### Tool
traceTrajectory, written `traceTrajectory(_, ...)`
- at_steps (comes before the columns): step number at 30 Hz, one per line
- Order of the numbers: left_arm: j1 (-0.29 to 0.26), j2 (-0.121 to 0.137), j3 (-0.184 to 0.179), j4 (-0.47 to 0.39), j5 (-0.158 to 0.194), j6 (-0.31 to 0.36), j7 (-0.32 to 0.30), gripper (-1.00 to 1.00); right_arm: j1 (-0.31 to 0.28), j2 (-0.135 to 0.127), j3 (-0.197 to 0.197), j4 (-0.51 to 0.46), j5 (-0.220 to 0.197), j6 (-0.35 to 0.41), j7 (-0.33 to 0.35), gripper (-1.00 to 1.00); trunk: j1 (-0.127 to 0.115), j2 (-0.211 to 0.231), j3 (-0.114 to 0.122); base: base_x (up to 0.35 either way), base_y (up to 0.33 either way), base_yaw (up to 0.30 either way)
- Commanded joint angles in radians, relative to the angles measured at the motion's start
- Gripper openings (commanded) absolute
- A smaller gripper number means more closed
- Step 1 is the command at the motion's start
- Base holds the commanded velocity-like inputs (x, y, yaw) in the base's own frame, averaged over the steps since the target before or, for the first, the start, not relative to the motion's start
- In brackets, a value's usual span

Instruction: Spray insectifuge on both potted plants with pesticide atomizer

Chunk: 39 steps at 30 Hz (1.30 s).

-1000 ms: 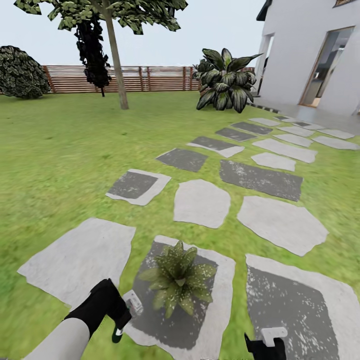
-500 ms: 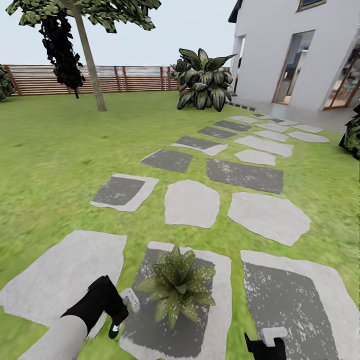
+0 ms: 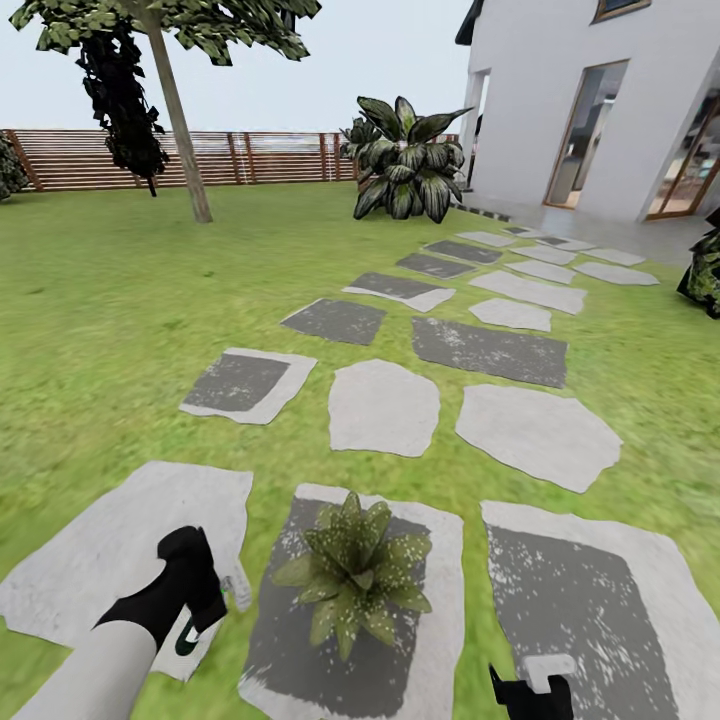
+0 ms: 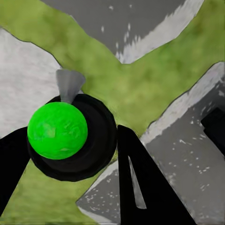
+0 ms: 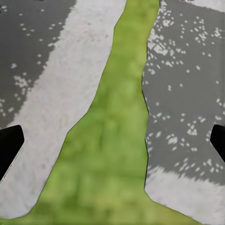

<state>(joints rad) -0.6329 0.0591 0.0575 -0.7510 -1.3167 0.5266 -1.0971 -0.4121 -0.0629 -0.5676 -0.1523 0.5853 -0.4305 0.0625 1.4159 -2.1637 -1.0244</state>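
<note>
A potted plant (image 3: 355,575), a low rosette of speckled green leaves, sits on a dark grey stepping stone (image 3: 300,660) in the garden lawn. Just left of it my left gripper (image 3: 200,602) is shut on the pesticide atomizer (image 3: 238,592), whose green handle hangs below the hand. In the left wrist view the atomizer (image 4: 58,131) shows as a bright green round part in a black ring with a grey nozzle, held between the black fingers (image 4: 136,178). My right gripper (image 5: 112,143) is open over grass and stone, low at the head view's edge (image 3: 530,690).
Grey stepping stones (image 3: 385,405) lead over the lawn to a white house (image 3: 600,110). A large dark-leaved plant (image 3: 405,160), a thin tree trunk (image 3: 180,130) and a brown slatted fence (image 3: 260,155) stand at the back. Another dark plant (image 3: 705,270) is at the right edge.
The head camera swung right early on. Since then my left gripper has drawn back to the left, away from the potted plant, with the atomizer in it. The right gripper has not moved.
</note>
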Motion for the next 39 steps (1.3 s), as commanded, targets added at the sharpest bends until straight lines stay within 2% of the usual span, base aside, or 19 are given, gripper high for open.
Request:
traceTrajectory(1,0.0,-0.001,0.002,-0.002,-0.006,0.009,-0.005,-1.0,-0.001,0.0,-0.008,0.0,0.002,-0.004,0.007,1.0,0.0,0.0,-0.001,0.18,0.125,-0.006)
traceTrajectory(11,0.002,-0.004,0.005,-0.002,-0.012,0.01,-0.003,-1.0,-0.001,0.0,-0.008,0.0,0.002,-0.004,0.007,1.0,0.0,0.0,-0.001,0.229,0.168,-0.252)
traceTrajectory(14,0.002,-0.016,0.004,-0.003,-0.012,0.009,-0.002,-1.0,-0.001,0.0,-0.008,0.0,0.002,-0.004,0.007,1.0,0.0,0.0,-0.001,0.033,0.005,-0.062)
traceTrajectory(21,0.002,-0.017,0.004,-0.004,-0.01,0.004,0.005,-1.0,-0.001,0.0,-0.008,0.0,0.002,-0.004,0.007,1.0,0.0,0.0,-0.001,-0.093,0.0,-0.003)
traceTrajectory(25,0.003,-0.018,0.006,-0.003,-0.003,0.004,0.081,-1.0,-0.001,0.0,-0.008,0.0,0.002,-0.004,0.007,1.0,0.0,0.0,-0.001,-0.15,0.0,0.0)
traceTrajectory(33,0.026,-0.014,0.01,0.013,0.004,-0.004,0.103,-1.0,-0.001,0.0,-0.008,0.0,0.002,-0.004,0.007,1.0,0.0,0.0,-0.001,-0.005,0.0,0.0)
traceTrajectory(36,0.048,-0.016,0.01,0.014,0.028,-0.005,0.158,-1.0,-0.001,0.0,-0.008,0.0,0.002,-0.004,0.007,1.0,0.0,0.0,-0.001,0.0,0.0,0.0)
traceTrajectory(39,0.051,-0.017,0.008,0.013,0.086,-0.005,0.188,-1.0,-0.001,0.0,-0.008,0.0,0.003,-0.004,0.007,1.0,0.0,0.0,-0.001,0.0,0.0,0.0)
